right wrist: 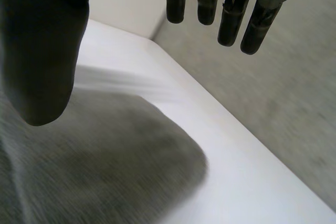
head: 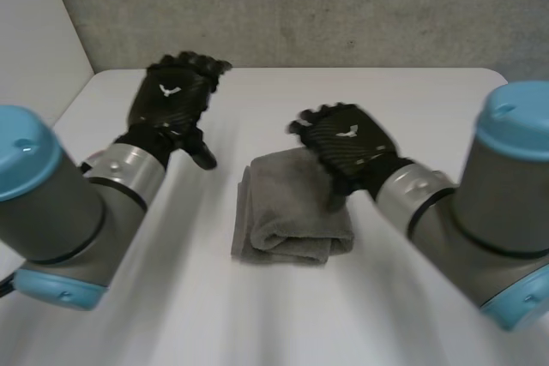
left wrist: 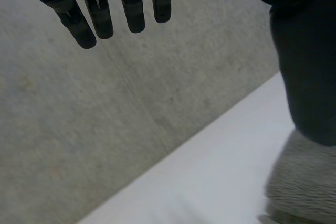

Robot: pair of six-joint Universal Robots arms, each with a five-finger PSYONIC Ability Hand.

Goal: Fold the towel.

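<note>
Folded grey towel [head: 287,216] lying on table [head: 171,297], partly under right hand [head: 347,145]. Looking soft, light, floppy; pinching thick folded edge likely best. Right hand hovering, fingers straight, empty. Left hand [head: 171,96] hovering farther off, fingers loose, empty.

White smooth-topped table [head: 412,109]: flat, far right corner rounded. One item lies on it: grey terry-cloth towel [head: 287,216], folded into a thick, roughly rectangular stack, about mid-table. The layers show along its left side and the near edge is a rounded fold. It sits flat with slightly uneven edges. Left wrist view: one end of the towel [left wrist: 302,182] rests on the tabletop [left wrist: 210,182]. Right wrist view: the towel [right wrist: 79,171] lies on the white surface [right wrist: 236,171].
</note>
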